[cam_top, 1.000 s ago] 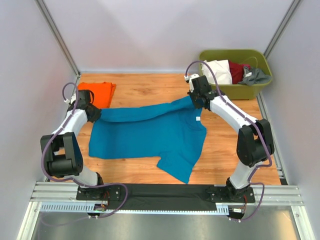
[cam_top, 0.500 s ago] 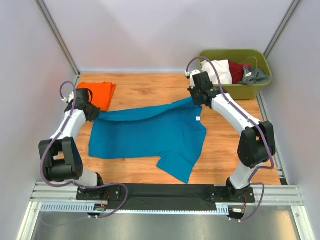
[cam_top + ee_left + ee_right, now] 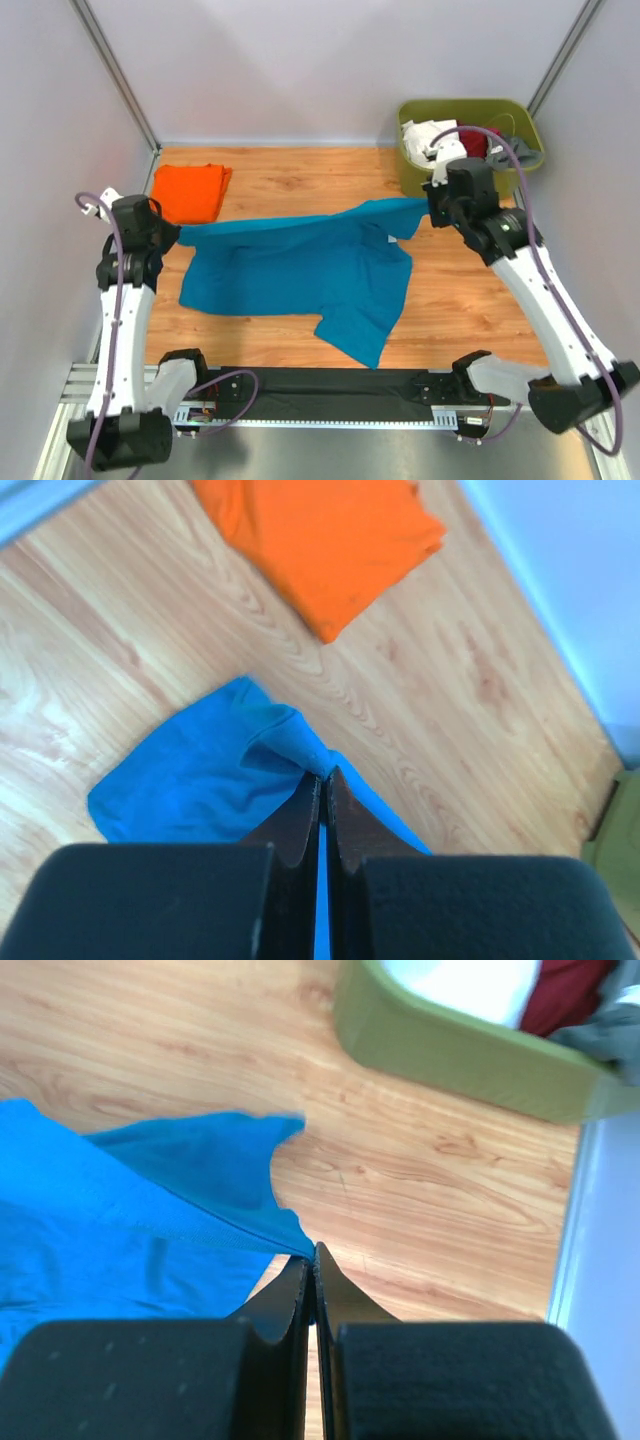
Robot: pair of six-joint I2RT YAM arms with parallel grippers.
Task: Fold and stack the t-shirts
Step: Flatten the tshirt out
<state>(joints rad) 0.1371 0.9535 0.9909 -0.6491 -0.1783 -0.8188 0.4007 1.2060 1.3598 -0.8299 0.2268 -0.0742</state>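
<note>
Tub: olive-green plastic tub at the far right corner of the wooden bench
Tub contents: white cloth, dark red cloth, grey cloth, partly hidden behind the right arm
Teal shirt: teal-blue V-neck cloth t-shirt, top edge stretched between the grippers, lower part on the bench
Orange shirt: bright orange cloth t-shirt, folded, far left
Left gripper: clamped on the teal shirt's corner
Right gripper: pinching the opposite corner

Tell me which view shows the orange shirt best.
The top external view: the orange shirt lies whole there, folded, at the far left. The left wrist view shows it closer but cut by the top edge. The right wrist view does not show it.
</note>
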